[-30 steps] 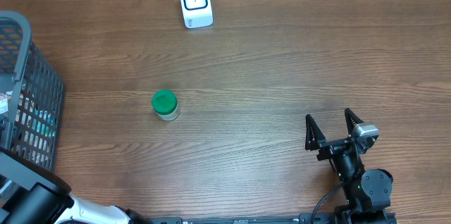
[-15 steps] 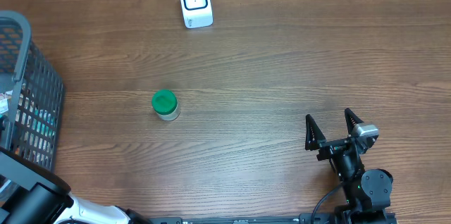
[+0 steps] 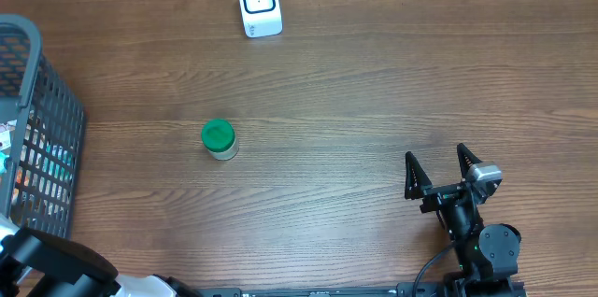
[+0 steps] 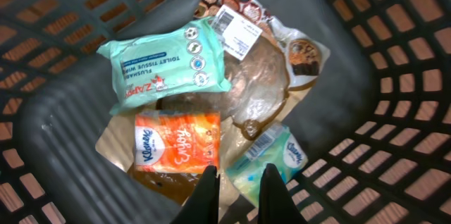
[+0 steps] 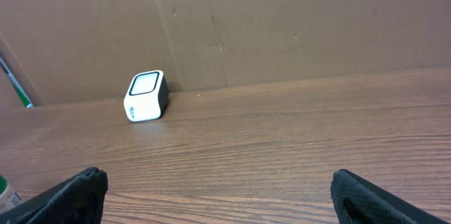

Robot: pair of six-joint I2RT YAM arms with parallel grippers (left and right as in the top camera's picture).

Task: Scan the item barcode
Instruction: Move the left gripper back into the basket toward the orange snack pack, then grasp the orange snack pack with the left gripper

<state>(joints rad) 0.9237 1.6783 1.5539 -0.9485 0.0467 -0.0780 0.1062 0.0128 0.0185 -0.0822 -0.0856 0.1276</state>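
My left gripper (image 4: 239, 175) is raised above the things in the grey basket (image 4: 63, 139). Its jaws stand close together, with nothing between them. The brown cookie bag has a white barcode label (image 4: 237, 29) at its top. On it lie a teal wipes pack (image 4: 168, 64), an orange tissue pack (image 4: 177, 141) and a green tissue pack (image 4: 271, 160). The white scanner (image 3: 259, 3) stands at the table's far edge, also facing the right wrist camera as the scanner (image 5: 146, 96). My right gripper (image 3: 434, 154) rests open and empty near the front right.
A green-lidded jar (image 3: 219, 138) stands on the table left of centre. The basket (image 3: 37, 82) fills the left edge in the overhead view, and the left arm (image 3: 65, 269) reaches in from the lower left corner. A cardboard wall (image 5: 282, 20) backs the table.
The left arm has shifted a little at the lower left corner, beside the basket. The right arm, the jar and the scanner have not moved.
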